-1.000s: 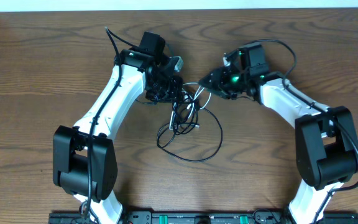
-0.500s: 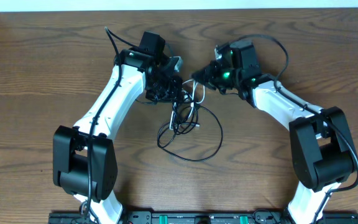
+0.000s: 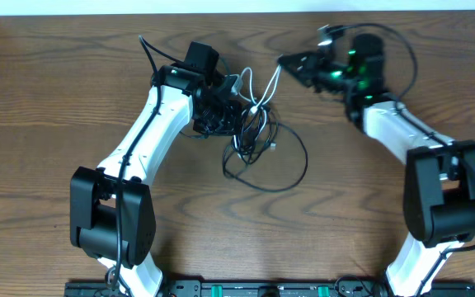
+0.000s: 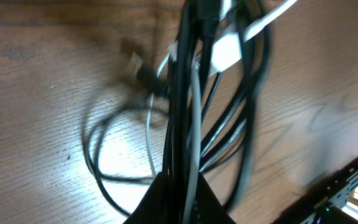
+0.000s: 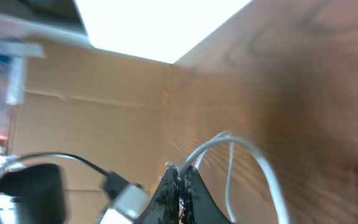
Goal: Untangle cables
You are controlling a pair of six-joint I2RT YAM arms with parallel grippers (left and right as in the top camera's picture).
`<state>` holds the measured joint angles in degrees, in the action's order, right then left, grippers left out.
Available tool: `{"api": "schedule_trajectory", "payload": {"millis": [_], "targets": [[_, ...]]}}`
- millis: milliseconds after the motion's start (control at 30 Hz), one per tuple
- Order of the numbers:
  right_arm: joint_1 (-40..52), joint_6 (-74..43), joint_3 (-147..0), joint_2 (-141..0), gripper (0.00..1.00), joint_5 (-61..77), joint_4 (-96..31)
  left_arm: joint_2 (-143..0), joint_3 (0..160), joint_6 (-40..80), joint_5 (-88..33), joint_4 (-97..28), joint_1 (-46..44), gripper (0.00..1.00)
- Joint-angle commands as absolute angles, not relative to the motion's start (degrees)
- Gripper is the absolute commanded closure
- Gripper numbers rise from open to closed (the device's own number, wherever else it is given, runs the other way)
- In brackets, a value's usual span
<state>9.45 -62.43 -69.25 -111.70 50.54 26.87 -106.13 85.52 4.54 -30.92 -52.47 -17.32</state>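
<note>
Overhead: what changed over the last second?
The right gripper moved in, closed on the white cable, then pulled it away toward the far right, drawing it taut. The black cable was dragged slightly right with it. The left gripper stayed in place, shut on the black cable.

Brown wood-grain table (image 3: 56, 99), cardboard panel (image 5: 92, 124) beyond

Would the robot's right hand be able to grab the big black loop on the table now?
Probably not yet. The right hand is shut on the white cable. Bare table lies between it and the black loop, so nothing blocks it once it lets go.
</note>
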Motion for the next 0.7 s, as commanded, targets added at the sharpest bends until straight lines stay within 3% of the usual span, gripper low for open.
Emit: {"api": "schedule_trajectory", "payload": {"millis": [0,167,367,467,667], "targets": [[5.54,-69.91,-69.73,-111.77,0.99,55.99,31.81,-105.67,85.27,5.02,-29.87,-53.36,-17.23,0.93],[2.31,-75.02,-69.73,-111.77,0.99,59.11,38.68,-105.67,85.27,4.99,-28.84,-53.69,-17.21,0.92],[1.63,-72.84,-69.73,-111.77,0.99,63.33,38.54,-105.67,85.27,4.99,-28.84,-53.47,-17.23,0.93],[3.73,-67.16,-69.73,-111.77,0.98,65.28,33.17,-105.67,85.27,4.99,-28.88,-52.97,-17.23,0.93],[9.54,-53.06,-69.73,-111.77,0.85,59.68,10.90,-105.67,85.27,5.02,-31.68,-52.36,-17.23,0.92]]}}
